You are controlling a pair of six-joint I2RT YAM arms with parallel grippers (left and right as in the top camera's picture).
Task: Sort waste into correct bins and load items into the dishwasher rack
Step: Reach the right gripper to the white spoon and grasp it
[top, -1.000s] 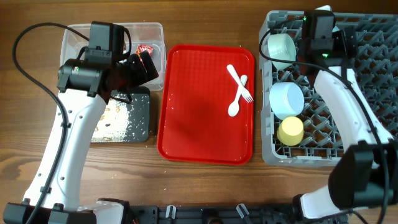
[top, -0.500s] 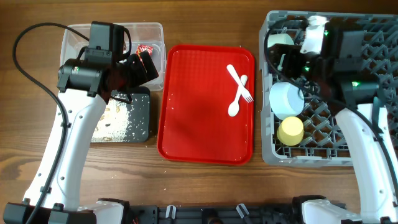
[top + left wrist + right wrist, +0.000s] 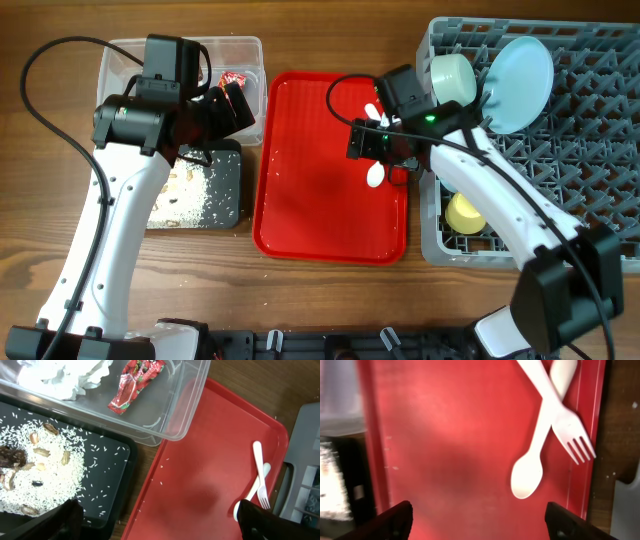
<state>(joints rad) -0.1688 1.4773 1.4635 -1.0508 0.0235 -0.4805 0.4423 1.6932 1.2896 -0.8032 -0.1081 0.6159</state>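
Wooden tabletop (image 3: 330, 300) shows as a narrow strip between the red tray (image 3: 310, 200) and the grey rack (image 3: 600, 150), and as another strip between that tray and the two bins on the left. Most of the red tray's floor is bare. One white spoon (image 3: 526, 477) and one white fork (image 3: 567, 425) lie crossed close to its right rim, the fork on top.

The right claw (image 3: 480, 522) hangs over the red tray just beside the pair, its fingers spread wide with nothing between them. The left claw (image 3: 160, 527) hangs where the clear tub (image 3: 120, 60) meets the black tray (image 3: 228, 160), fully spread and empty.

One red wrapper (image 3: 135, 385) and one crumpled tissue (image 3: 65, 375) lie in the clear tub. Rice and scraps (image 3: 30, 465) are scattered in the black tray, thickest at its left.

One plate (image 3: 515, 70) stands on edge in the rack's back left part, with one bowl (image 3: 452, 75) just beside it. One yellow cup (image 3: 467, 212) sits near the front left corner, partly behind the right arm. The rack's right half is open pegs.
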